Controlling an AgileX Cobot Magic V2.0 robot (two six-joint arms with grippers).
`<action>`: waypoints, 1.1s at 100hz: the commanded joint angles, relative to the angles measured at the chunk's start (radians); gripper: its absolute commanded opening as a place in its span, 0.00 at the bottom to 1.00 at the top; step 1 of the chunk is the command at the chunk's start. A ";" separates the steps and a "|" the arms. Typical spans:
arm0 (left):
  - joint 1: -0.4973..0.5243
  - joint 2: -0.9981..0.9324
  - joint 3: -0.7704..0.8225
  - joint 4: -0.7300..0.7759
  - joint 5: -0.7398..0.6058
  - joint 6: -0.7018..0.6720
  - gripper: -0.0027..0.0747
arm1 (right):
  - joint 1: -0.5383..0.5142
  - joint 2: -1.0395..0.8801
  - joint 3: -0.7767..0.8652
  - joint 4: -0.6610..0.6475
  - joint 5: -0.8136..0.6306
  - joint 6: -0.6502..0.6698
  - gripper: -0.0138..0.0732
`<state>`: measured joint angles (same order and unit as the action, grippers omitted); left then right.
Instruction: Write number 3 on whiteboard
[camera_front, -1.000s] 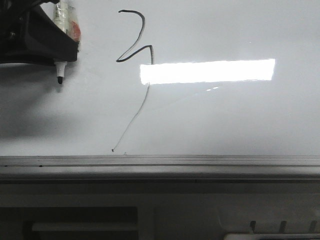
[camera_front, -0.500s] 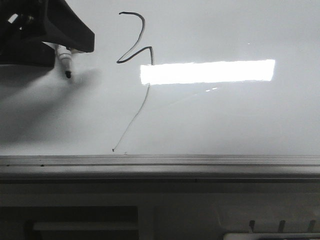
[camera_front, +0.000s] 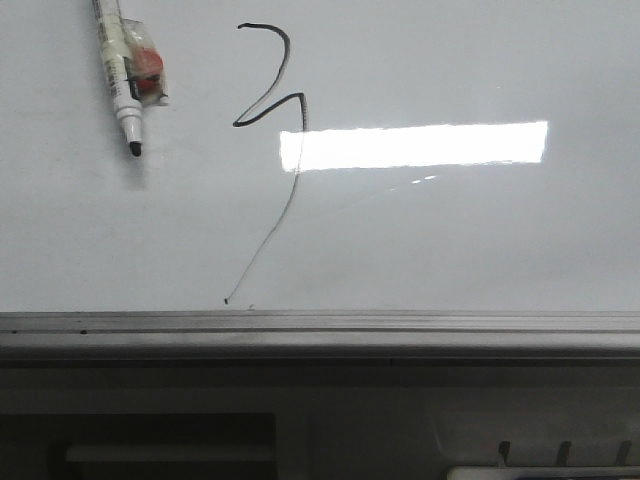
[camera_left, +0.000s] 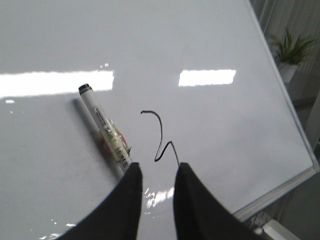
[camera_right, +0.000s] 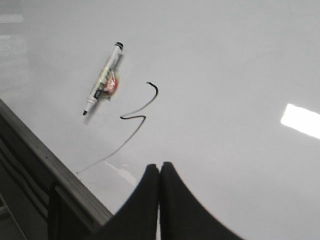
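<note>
Left gripper (camera_left: 156, 175) is hanging over the board with its jaws parted and nothing between them, and the right gripper (camera_right: 159, 175) is pinched fully closed on nothing, fingers touching. Neither shows up in the front view at all. Biggest thing here is obviously the whiteboard (camera_front: 450, 250), glossy, with a bright light patch across it and a grey frame edge along the near side. On it sits the number 3 (camera_front: 268, 95), pretty crude honestly: curved top, sharp zigzag in the middle, then a long faint tail trailing down almost to the frame. So I'd call the writing done, or as done as it's getting. Marker pen (camera_front: 122, 75) lies flat on the board just beside the 3, on the robot's left of it, uncapped, long axis running roughly away from the robot with the black tip pointing back toward the near edge. In the left wrist view the pen's tip end sits right by the left gripper's fingers, so if anything needs re-gripping, the left arm looks like the closer one.
</note>
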<state>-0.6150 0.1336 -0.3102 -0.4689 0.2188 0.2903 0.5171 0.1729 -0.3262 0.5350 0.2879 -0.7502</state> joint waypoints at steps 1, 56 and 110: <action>0.001 -0.157 0.040 0.005 -0.055 -0.003 0.01 | -0.007 -0.056 0.070 0.004 -0.124 0.003 0.10; -0.003 -0.038 0.062 -0.032 -0.028 -0.003 0.01 | -0.007 -0.099 0.264 0.005 -0.115 0.003 0.10; 0.150 -0.038 0.248 0.413 -0.266 -0.010 0.01 | -0.007 -0.099 0.272 0.005 -0.114 0.003 0.10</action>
<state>-0.5395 0.0753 -0.0861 -0.1158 0.0697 0.3186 0.5147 0.0651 -0.0268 0.5350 0.2436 -0.7487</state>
